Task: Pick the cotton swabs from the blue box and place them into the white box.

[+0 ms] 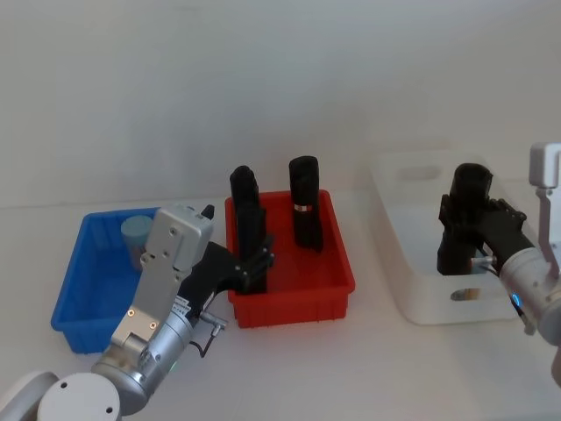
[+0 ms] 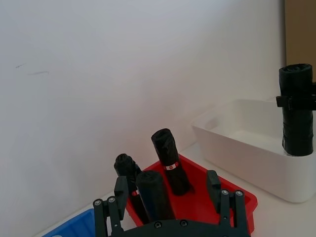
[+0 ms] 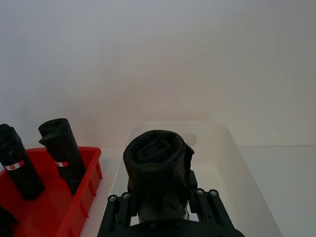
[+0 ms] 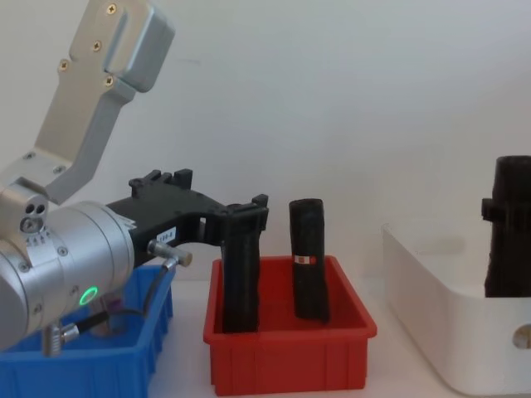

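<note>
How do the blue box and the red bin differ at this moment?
The blue box sits on the robot's left and holds a cotton swab tub; the red bin sits at the middle and holds upright black rolls. The left gripper is open around a roll in the red bin. Both are ribbed open-top bins.

Three bins in a row on the table, left to right.

The blue box (image 1: 74, 289) sits at the left with a tub of cotton swabs (image 1: 136, 235) in its rear part. The red bin (image 1: 337, 263) stands in the middle, just beside it, holding upright black rolls (image 1: 306, 215). The white box (image 1: 403, 263) stands at the right, apart from the red bin, with one black roll (image 1: 465, 219) upright over its interior.
</note>
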Motion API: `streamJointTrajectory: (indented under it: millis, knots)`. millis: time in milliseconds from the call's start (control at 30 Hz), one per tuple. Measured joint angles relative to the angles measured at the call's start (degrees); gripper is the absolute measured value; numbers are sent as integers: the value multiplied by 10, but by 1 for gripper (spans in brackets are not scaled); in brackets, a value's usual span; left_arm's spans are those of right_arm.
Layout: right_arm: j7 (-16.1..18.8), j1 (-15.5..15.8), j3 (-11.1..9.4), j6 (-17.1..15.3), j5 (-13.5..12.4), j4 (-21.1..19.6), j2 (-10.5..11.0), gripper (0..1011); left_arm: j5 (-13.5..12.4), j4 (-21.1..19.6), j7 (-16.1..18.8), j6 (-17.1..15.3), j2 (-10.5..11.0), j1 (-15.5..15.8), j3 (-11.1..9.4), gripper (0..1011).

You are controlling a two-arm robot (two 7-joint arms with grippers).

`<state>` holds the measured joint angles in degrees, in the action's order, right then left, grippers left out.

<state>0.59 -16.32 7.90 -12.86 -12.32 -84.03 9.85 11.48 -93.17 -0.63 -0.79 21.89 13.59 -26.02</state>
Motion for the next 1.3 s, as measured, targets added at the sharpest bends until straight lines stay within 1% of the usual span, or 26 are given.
streamJointTrajectory:
  millis: [33, 67, 100, 133, 233, 267, 300, 400, 467, 500, 533, 1300]
  knots:
    - [1, 0, 0, 0, 0, 1, 0, 550, 0, 0, 0, 0, 0, 0, 0, 1000]
    - [1, 0, 0, 0, 0, 2, 0, 611, 0, 0, 0, 0, 0, 0, 0, 999]
    - [3, 1, 0, 1, 1, 4, 0, 611, 0, 0, 0, 0, 0, 0, 0, 1000]
    - [3, 1, 0, 1, 1, 5, 0, 632, 0, 0, 0, 0, 0, 0, 0, 999]
    - [5, 2, -1, 3, 2, 6, 1, 747, 0, 0, 0, 0, 0, 0, 0, 1000]
    - [6, 2, -1, 4, 2, 7, 1, 768, 0, 0, 0, 0, 0, 0, 0, 1000]
    - [7, 3, -1, 5, 2, 7, 1, 822, 0, 0, 0, 0, 0, 0, 0, 1000]
    - [8, 4, -1, 7, 3, 7, 1, 874, 0, 0, 0, 0, 0, 0, 0, 1000]
    - [9, 4, -1, 8, 3, 7, 1, 941, 0, 0, 0, 0, 0, 0, 0, 1000]
    - [9, 4, -1, 9, 4, 7, 1, 951, 0, 0, 0, 0, 0, 0, 0, 1000]
    - [10, 5, -1, 9, 4, 7, 1, 1000, 0, 0, 0, 0, 0, 0, 0, 1000]
    - [23, 10, -4, 33, 5, -18, 2, 1001, 0, 0, 0, 0, 0, 0, 0, 1000]
